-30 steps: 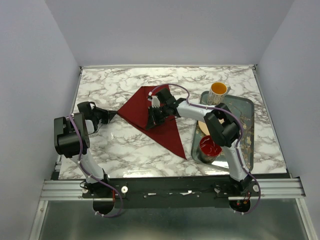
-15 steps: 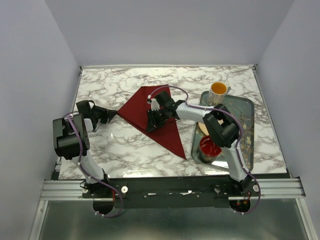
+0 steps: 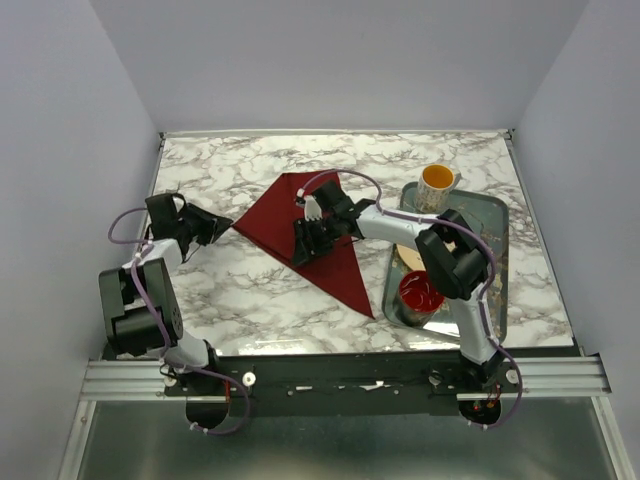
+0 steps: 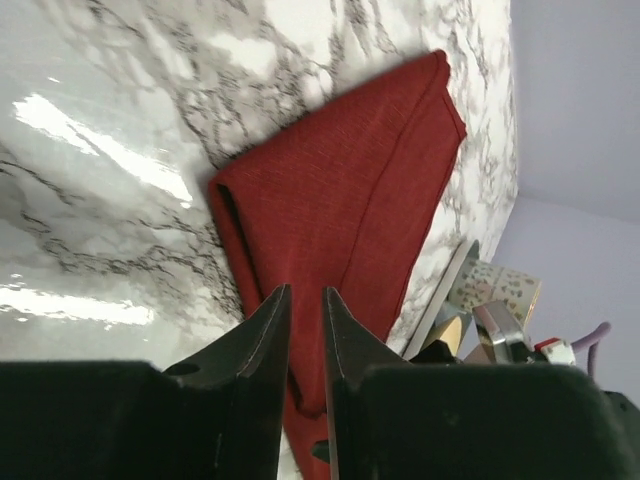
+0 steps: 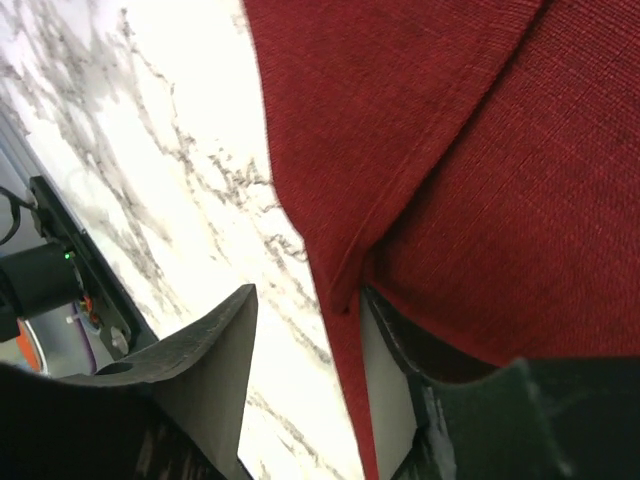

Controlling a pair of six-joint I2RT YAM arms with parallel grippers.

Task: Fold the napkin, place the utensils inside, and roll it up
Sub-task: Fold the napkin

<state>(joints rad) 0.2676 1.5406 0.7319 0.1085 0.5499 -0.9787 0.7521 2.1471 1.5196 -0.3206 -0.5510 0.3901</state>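
Note:
The dark red napkin [image 3: 318, 238] lies folded into a long triangle on the marble table [image 3: 240, 290]. In the left wrist view the napkin [image 4: 350, 190] shows as a doubled layer beyond my jaws. My left gripper [image 3: 212, 226] sits just left of the napkin's left corner, not touching it. The left gripper [image 4: 305, 295] stands open by a narrow gap with nothing in it. My right gripper [image 3: 305, 240] hovers low over the napkin's middle. The right gripper [image 5: 308, 300] is open wide, one finger against the hemmed edge of the napkin [image 5: 450, 150]. The utensils are out of view.
A metal tray [image 3: 492, 262] stands at the right with a red bowl [image 3: 420, 293] at its near end. A patterned mug [image 3: 437, 184] with a yellow inside stands at the tray's far end. The mug [image 4: 503, 288] and tray edge also show behind the napkin.
My left jaws have parted slightly and the left arm has drawn back from the napkin's corner. My right jaws have opened wide over the napkin, letting the cloth go.

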